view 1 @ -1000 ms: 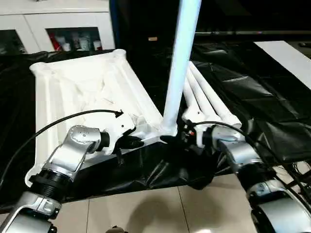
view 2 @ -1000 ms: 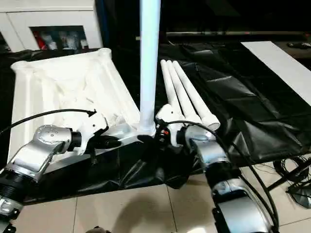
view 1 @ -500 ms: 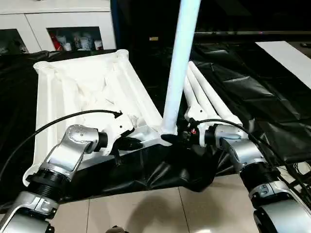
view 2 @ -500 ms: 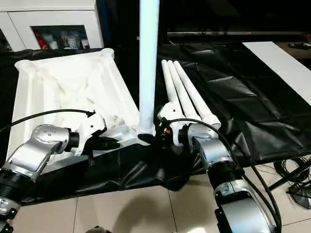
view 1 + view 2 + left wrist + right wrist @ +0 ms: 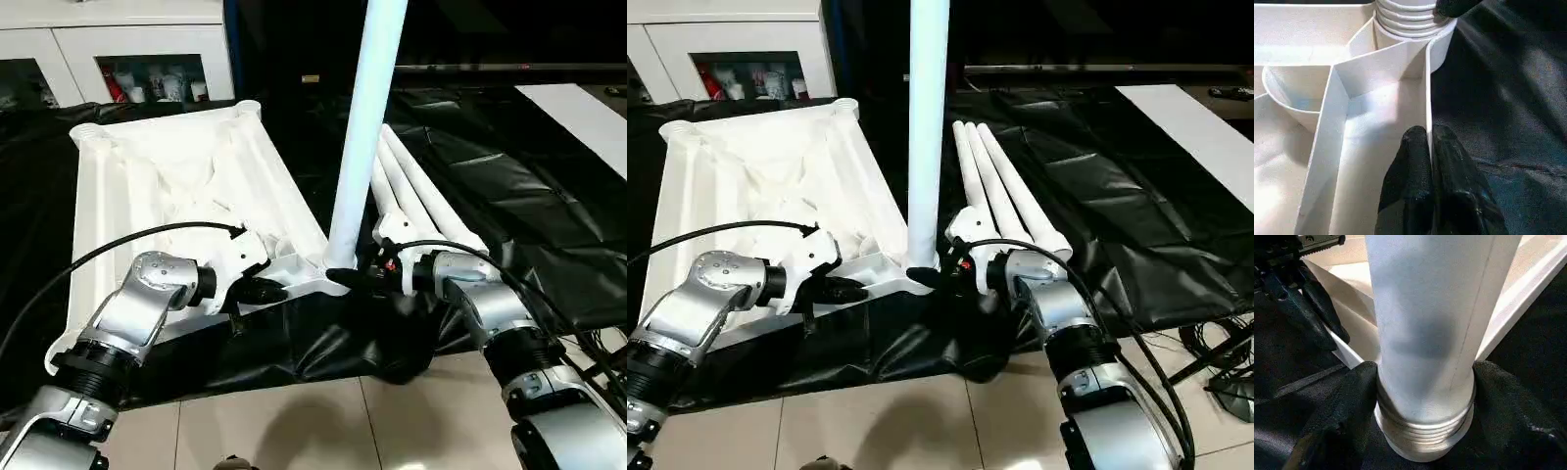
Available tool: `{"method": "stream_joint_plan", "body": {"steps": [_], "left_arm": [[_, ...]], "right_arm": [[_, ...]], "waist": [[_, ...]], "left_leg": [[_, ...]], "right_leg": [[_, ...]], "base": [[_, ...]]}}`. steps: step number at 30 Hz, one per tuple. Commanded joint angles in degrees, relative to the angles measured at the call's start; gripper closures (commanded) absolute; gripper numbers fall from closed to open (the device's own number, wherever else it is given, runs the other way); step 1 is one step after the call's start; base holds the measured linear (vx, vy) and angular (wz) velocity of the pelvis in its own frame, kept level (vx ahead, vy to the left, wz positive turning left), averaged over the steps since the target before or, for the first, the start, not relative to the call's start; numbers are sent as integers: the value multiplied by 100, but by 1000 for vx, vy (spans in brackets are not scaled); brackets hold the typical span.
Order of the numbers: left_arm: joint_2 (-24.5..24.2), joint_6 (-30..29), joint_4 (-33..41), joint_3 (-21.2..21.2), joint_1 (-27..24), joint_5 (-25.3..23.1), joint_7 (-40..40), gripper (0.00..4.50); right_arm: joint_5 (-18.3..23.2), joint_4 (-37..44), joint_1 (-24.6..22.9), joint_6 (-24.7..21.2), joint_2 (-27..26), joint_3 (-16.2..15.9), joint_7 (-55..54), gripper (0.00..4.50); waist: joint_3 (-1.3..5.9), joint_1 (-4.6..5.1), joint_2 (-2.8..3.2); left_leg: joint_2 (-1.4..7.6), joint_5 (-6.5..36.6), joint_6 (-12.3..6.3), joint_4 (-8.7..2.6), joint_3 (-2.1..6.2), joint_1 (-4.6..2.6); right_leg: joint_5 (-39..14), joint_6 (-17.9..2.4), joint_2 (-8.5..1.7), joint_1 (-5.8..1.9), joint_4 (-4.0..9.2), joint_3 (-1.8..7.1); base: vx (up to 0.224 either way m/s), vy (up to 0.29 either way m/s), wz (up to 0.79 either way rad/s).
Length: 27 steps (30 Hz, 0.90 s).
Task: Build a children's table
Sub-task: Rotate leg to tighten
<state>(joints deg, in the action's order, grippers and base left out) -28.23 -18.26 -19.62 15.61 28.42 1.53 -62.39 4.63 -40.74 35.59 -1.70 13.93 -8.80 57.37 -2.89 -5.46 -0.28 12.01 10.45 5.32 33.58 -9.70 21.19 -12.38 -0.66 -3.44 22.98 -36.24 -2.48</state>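
The one table top [image 5: 186,181] lies upside down on the black sheet [image 5: 549,196] in front of me, ribs up. I count four legs: one leg [image 5: 364,127] stands upright in the near corner socket, and three spare legs [image 5: 416,201] lie side by side just beside it. My left gripper [image 5: 1430,147] is pinched tight on the top's thin edge wall. My right gripper [image 5: 1422,382] has a finger on each side of the upright leg's ribbed base, gripping it.
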Motion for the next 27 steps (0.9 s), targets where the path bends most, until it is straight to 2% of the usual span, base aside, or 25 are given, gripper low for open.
{"method": "stream_joint_plan", "body": {"steps": [1, 2, 5, 6, 7, 9, 10, 11, 12, 15, 16, 17, 19, 23, 25, 27], "left_arm": [[28, -71, -91, 146, -33, -69, -14, 450], [112, -115, -179, 94, 9, -112, 207, 450], [573, -394, -501, -156, 190, -230, 1203, 450], [622, -431, -528, -182, 206, -238, 1303, 450], [772, -587, -588, -264, 246, -248, 1596, 450], [1127, -855, -678, -447, 317, -224, 2180, 450], [1127, -855, -678, -447, 317, -224, 2180, 450], [1509, -987, -707, -559, 368, -204, 2685, 450], [1587, -1001, -703, -562, 375, -208, 2772, 450], [1888, -952, -660, -439, 386, -287, 2984, 450], [1922, -947, -653, -403, 387, -309, 3005, 450], [1878, -835, -639, -290, 378, -413, 3000, 450], [1813, -806, -586, -263, 338, -431, 2944, 450], [1594, -623, -521, -216, 243, -508, 2765, 450], [1561, -557, -514, -211, 229, -505, 2721, 450], [1452, -499, -462, -203, 179, -485, 2533, 450]], "right_arm": [[-73, -95, -97, 0, -80, -1, -244, 181], [-147, -278, -56, 65, -193, 85, -719, 181], [-112, -822, 89, -27, -738, 516, -2309, 181], [-95, -870, 106, -40, -797, 565, -2467, 181], [-35, -991, 160, -96, -935, 674, -2790, 181], [28, -1219, 268, -102, -1228, 791, -3318, 181], [28, -1219, 268, -102, -1228, 791, -3318, 181], [-27, -1474, 408, -3, -1521, 767, -3752, 181], [-52, -1535, 444, 30, -1586, 750, -3843, 181], [-137, -1843, 650, 176, -1880, 728, -4104, 181], [-149, -1914, 698, 214, -1930, 759, -4140, 181], [-124, -1980, 764, 278, -1974, 805, -4090, 146], [-66, -2001, 817, 356, -1979, 863, -4006, 111], [-89, -2061, 900, 515, -1852, 880, -3921, 91], [-111, -2049, 901, 535, -1813, 859, -3923, 64], [-167, -1918, 841, 601, -1684, 779, -3719, 64]], "waist": [[402, -12, 3], [396, -5, -13], [360, 41, 9], [350, 54, -3], [357, 60, 15], [348, 77, 22], [347, 60, 14], [351, 56, 9], [356, 48, -13], [358, 45, -22], [364, 35, -46], [356, 35, -34], [357, 40, -42], [357, 52, -37], [359, 59, -42], [362, 62, -45]], "left_leg": [[91, 371, -366, -311, -18, -48], [87, 398, -364, -315, -20, -46], [91, 734, -91, -358, -17, -79], [88, 872, 22, -379, -4, -83], [87, 980, 75, -378, -5, -98], [89, 1047, 90, -383, -10, -89], [84, 1085, 94, -380, -10, -106], [84, 1081, 86, -380, -10, -95], [87, 1010, 97, -380, -3, -82], [73, 983, 50, -380, -2, -61], [73, 963, 5, -376, -2, -57], [75, 970, -8, -383, 0, -52], [78, 982, -30, -386, -1, -52], [84, 1035, -40, -394, 4, -50], [81, 1008, -49, -391, 0, -49], [76, 933, -69, -386, -4, -40]], "right_leg": [[535, -1522, -376, -345, 299, 217], [494, -1515, -371, -344, 306, 216], [-171, -1441, -394, -314, 371, 234], [-479, -1362, -396, -315, 395, 232], [-644, -1299, -398, -307, 413, 241], [-729, -1264, -392, -288, 423, 253], [-789, -1239, -383, -278, 452, 249], [-786, -1243, -400, -273, 442, 255], [-755, -1232, -406, -288, 439, 248], [-702, -1146, -393, -289, 437, 242], [-697, -1088, -398, -292, 436, 243], [-716, -1068, -398, -283, 445, 242], [-679, -1034, -391, -276, 442, 240], [-732, -1026, -396, -274, 446, 240], [-690, -1037, -394, -271, 443, 241], [-594, -1059, -390, -281, 433, 241]], "base": [[0, 0, 0], [0, 0, 0], [0, 0, 0], [0, 0, 0], [0, 0, 0], [0, 0, 0], [0, 0, 0], [0, 0, 0], [0, 0, 0], [0, 0, 0], [0, 0, 0], [0, 0, 0], [0, 0, 0], [0, 0, 0], [0, 0, 0], [0, 0, 0]]}}
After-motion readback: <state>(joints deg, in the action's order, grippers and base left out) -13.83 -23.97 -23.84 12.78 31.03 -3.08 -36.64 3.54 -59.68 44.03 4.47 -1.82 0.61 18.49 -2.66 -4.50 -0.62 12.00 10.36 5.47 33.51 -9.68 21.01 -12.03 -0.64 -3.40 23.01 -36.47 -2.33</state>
